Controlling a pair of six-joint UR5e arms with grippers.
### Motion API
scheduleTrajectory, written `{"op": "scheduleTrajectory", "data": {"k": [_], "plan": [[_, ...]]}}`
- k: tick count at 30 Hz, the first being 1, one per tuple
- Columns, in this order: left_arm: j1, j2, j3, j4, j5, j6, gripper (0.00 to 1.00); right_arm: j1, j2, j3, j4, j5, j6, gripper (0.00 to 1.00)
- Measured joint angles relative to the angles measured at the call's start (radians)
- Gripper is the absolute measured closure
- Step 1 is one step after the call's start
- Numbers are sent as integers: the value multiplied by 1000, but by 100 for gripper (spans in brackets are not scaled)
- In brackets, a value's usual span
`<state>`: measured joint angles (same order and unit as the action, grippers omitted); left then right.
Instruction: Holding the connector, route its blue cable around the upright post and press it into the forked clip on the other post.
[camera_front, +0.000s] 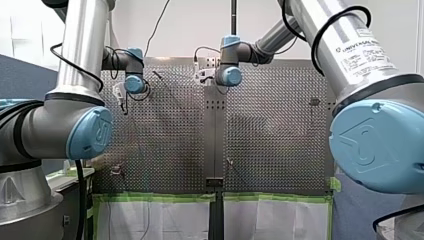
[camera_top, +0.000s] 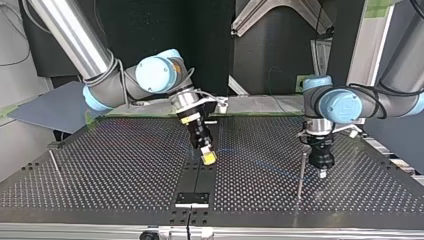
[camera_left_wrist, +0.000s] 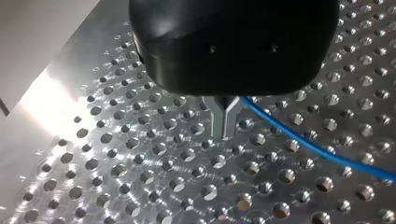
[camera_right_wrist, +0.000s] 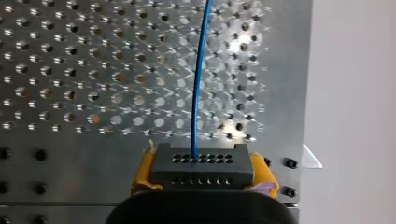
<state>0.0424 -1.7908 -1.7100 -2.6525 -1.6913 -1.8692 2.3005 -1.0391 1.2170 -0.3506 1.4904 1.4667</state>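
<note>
Right pincer (camera_top: 208, 157) tilted, clamped — left pincer (camera_top: 322, 173) upright, closed

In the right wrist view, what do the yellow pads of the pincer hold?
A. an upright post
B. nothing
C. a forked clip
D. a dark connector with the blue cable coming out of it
D: the yellow pads of my right pincer clamp both sides of the dark connector, and the blue cable leaves one of its holes.
</note>
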Motion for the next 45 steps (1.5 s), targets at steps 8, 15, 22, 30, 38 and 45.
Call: {"op": "scheduleTrajectory", "data": {"k": [8,15,22,30,38,45], "plan": [[-14,-1,0,1,1,0,100,-1,6,29,-25,5,6,100],[-35,-1,-2,-12,-17,9,85,-2,9,63,-50,9,8,100],[-52,-1,-2,-22,-29,8,85,-6,10,89,-70,10,8,100],[-55,-1,-2,-42,-37,-34,27,-8,11,104,-80,10,8,100],[-57,-1,-2,-47,-55,-96,23,-9,11,116,-88,9,8,100],[-55,-1,-2,-38,-61,-143,29,-11,11,120,-89,9,8,100]]}}
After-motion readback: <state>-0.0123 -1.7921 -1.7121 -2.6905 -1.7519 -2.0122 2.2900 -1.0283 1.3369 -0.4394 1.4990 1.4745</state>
